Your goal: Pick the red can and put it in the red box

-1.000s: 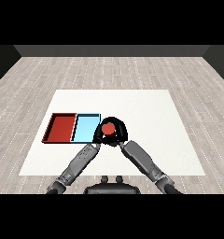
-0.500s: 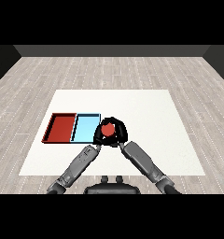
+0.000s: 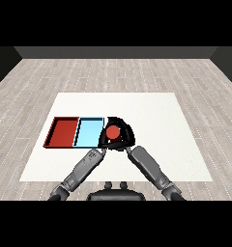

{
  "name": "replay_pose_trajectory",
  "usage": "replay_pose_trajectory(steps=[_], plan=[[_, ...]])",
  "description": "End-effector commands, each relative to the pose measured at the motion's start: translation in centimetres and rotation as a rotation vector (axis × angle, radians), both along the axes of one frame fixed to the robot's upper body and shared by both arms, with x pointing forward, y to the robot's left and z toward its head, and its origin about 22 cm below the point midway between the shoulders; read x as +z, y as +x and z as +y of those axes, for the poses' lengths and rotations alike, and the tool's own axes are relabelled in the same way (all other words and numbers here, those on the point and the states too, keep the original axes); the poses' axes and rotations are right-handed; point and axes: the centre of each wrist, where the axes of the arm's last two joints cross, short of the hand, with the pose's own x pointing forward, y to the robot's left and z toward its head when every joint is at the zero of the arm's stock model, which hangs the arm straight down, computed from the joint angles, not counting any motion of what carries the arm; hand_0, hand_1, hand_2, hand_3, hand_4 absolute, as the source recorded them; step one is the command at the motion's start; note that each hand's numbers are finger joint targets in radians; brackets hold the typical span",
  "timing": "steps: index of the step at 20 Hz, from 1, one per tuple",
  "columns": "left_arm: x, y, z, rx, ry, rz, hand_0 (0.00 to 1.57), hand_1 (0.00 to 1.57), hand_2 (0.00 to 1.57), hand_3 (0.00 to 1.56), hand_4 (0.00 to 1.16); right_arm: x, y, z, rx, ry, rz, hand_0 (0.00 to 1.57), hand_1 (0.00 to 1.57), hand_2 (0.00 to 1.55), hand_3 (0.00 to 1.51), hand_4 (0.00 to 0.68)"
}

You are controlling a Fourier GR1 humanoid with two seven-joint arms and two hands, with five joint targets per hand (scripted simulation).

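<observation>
1. White table (image 3: pixel 152 120): fills mid-frame, set on a grey plank floor (image 3: pixel 50 77). Dark wall behind.
2. Right forearm (image 3: pixel 149 166): grey, enters from the lower right corner, angled up and inward toward the trays.
3. Left forearm (image 3: pixel 81 169): grey, enters from the lower left, angled up and inward; the two forearms converge just right of the light blue tray.
4. Red tray (image 3: pixel 64 132): on the table's left part, leftmost of the pair, nothing seen inside.
5. Light blue tray (image 3: pixel 90 132): touching the red tray's right side, nothing seen inside.
6. Right hand (image 3: pixel 123 135): black, fingers opening away from the red can, letting it go to the left hand. Sits just beside the light blue tray's right edge.
7. Left hand (image 3: pixel 103 140): black, little of it shows, tucked against the can's left side at the light blue tray's near right corner. Cannot tell how its fingers stand.
8. Red can (image 3: pixel 112 131): held in the left hand, red top visible, just right of the light blue tray, outside both trays. Lifted or on the table: cannot tell.
</observation>
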Motion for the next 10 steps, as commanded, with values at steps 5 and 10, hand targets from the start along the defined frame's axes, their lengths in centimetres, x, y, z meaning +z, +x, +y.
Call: replay_pose_trajectory(steps=[5, 10], plan=[[-1.0, -0.5, -1.1, 0.004, 0.03, -0.019, 1.57, 1.57, 1.57, 1.48, 1.15, 1.5, -1.8, -1.1, -0.026, -0.033, -0.024, 0.0, 0.0, 0.0, 0.0, 0.0], [-2.0, 0.3, 0.8, 0.024, 0.022, 0.007, 1.57, 1.57, 1.57, 1.48, 1.15, 0.7, 0.4, -3.5, -0.074, -0.062, -0.065, 0.0, 0.0, 0.0, 0.0, 0.0]])
